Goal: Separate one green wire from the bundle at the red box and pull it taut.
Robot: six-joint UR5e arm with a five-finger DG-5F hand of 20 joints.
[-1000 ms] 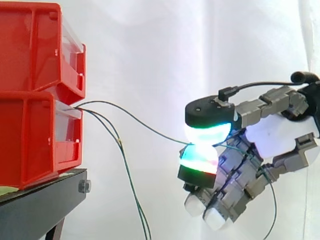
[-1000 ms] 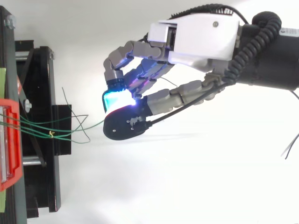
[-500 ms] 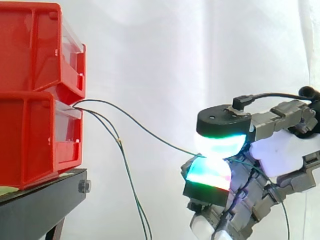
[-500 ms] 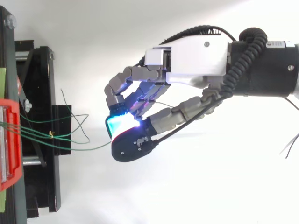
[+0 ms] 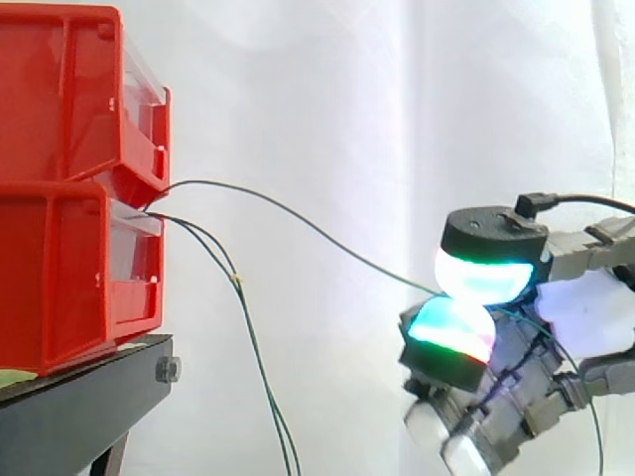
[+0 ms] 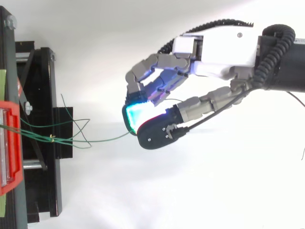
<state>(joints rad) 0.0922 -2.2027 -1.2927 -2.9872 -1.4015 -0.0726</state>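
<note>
Where the two stacked red bins met at the left of the side view, the upper bin (image 5: 60, 89) sitting on the lower bin (image 5: 60, 283), a group of thin green wires emerged from the front edge. Both bins rested on the black stand (image 5: 79, 407), with the white curtain (image 5: 377, 99) behind.

One green wire (image 5: 327, 238) was drawn apart from the rest. It rose in a shallow bow just beside the bins, then ran down and to the right in a nearly straight line to the hand (image 6: 224, 47). It showed some curve and was not fully straight. From above, the same wire (image 6: 109, 139) ran from the stand (image 6: 38, 95) to the glowing pads.

The fingers (image 5: 481, 276) were clenched in a pinch on this wire: an upper pad and a lower pad (image 5: 451, 327), both glowing cyan, green and red, pressed together with the wire entering between them. The other fingers curled below. The hand stood well apart from the bins, low at the right of the side view.

The bundle (image 5: 246, 317) hung slack from the same edge, dropping steeply beside the stand and out of the bottom of the view, with a small yellow mark (image 5: 236, 279) on one strand. From above, its loose ends (image 6: 71, 126) crossed over the stand.
</note>
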